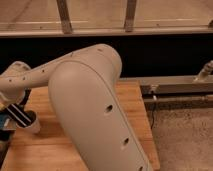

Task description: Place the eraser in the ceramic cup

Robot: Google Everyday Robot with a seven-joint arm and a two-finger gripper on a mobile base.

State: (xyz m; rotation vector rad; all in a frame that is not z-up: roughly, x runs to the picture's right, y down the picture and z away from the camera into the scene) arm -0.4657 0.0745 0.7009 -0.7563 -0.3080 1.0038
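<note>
From my station I see the gripper [11,107] at the far left edge of the wooden table [132,107], at the end of the big white arm [90,100]. It is clamped on the eraser [19,114], and slants down and to the right from the arm. Its lower end is at the rim of the ceramic cup [31,125], directly below it.

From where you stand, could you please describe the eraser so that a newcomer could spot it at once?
Start at the wooden table and follow the big white robot arm to its far left end. There the gripper sits over a small white cup. The eraser is clamped in the black gripper with thin white stripes, slanting down toward that cup.
</note>
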